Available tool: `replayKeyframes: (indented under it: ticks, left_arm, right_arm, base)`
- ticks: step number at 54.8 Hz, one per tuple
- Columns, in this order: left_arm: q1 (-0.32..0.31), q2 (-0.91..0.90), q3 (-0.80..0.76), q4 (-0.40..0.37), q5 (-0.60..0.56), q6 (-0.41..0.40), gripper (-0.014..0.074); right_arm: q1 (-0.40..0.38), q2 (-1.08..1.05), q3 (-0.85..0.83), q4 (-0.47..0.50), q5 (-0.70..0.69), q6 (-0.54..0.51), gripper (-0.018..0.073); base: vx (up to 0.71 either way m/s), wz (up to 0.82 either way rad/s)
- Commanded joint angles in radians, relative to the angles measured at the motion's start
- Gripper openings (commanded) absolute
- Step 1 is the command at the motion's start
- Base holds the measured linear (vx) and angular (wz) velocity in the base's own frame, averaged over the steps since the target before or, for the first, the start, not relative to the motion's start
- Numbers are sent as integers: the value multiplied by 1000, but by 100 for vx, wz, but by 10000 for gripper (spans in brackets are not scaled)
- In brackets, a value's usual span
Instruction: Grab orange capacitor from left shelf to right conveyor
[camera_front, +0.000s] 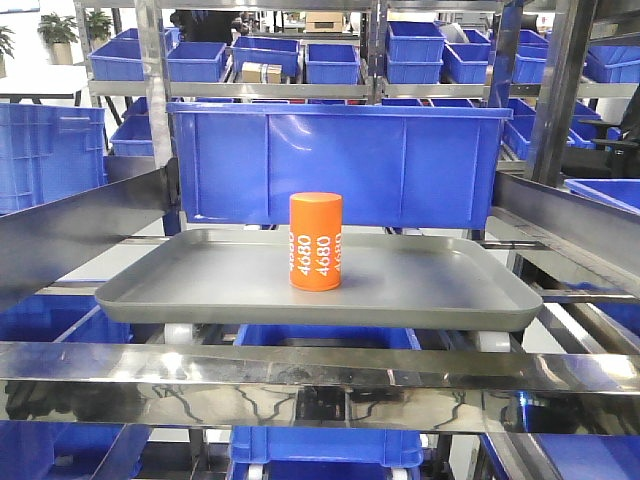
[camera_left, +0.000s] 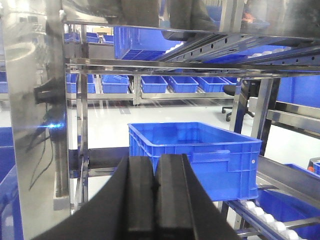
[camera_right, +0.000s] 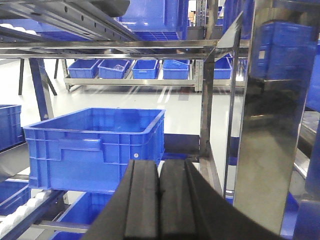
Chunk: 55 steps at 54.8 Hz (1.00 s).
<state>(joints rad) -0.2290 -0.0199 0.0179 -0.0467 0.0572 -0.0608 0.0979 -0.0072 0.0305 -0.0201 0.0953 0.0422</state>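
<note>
The orange capacitor (camera_front: 316, 241) stands upright in the middle of the shallow grey tray (camera_front: 200, 290) on the steel shelf (camera_front: 300, 375), white "4680" digits on its side. Neither gripper shows in the front view. My left gripper (camera_left: 156, 165) is shut and empty, pointing at a blue bin (camera_left: 200, 150) low in the rack. My right gripper (camera_right: 159, 167) is shut and empty, facing the same blue bin (camera_right: 95, 147). The capacitor does not show in either wrist view. The conveyor is out of view.
A large blue bin (camera_front: 340, 160) stands right behind the tray. A steel rail (camera_front: 70, 225) slopes down the left and another (camera_front: 570, 215) down the right. Steel posts (camera_left: 35, 110) (camera_right: 270, 115) stand close beside each gripper. Roller tracks (camera_left: 265, 217) carry the lower bins.
</note>
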Motion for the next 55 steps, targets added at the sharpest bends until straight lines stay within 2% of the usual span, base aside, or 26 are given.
replayKeyframes:
  ticks: [1, 14, 26, 31, 36, 41, 47, 55]
  left_arm:
    - [-8, -5, -30, -5, -81, -6, -6]
    - [-8, -5, -30, -5, -81, -6, -6]
    - [-8, -5, -30, -5, -81, -6, -6]
    - [-8, -5, -30, -5, -81, -6, -6]
    - [-8, -5, -30, -5, -81, -6, -6]
    - [-8, -5, -30, -5, -81, -6, -6]
    - [-8, -5, -30, -5, -81, -6, -6]
    - [-8, -5, -30, -5, -81, -6, -6]
  right_arm:
    - [-4, -10, 10, -2, -90, -11, -8]
    - [-4, -10, 10, -2, -90, -11, -8]
    - [-4, -10, -44, 20, -185, -9, -8]
    - [-4, -7, -178, 35, -133, -12, -8]
    - [-4, 47, -356, 0, -70, -42, -8]
    - [-4, 175, -584, -36, 13, -64, -8]
    - [-4, 380, -832, -37, 127, -67, -8]
    - [-4, 595, -1051, -28, 191, -67, -8]
  base:
    - [0, 0]
    - [0, 0]
    - [0, 0]
    - [0, 0]
    - [0, 0]
    - [0, 0]
    - [0, 0]
    - [0, 0]
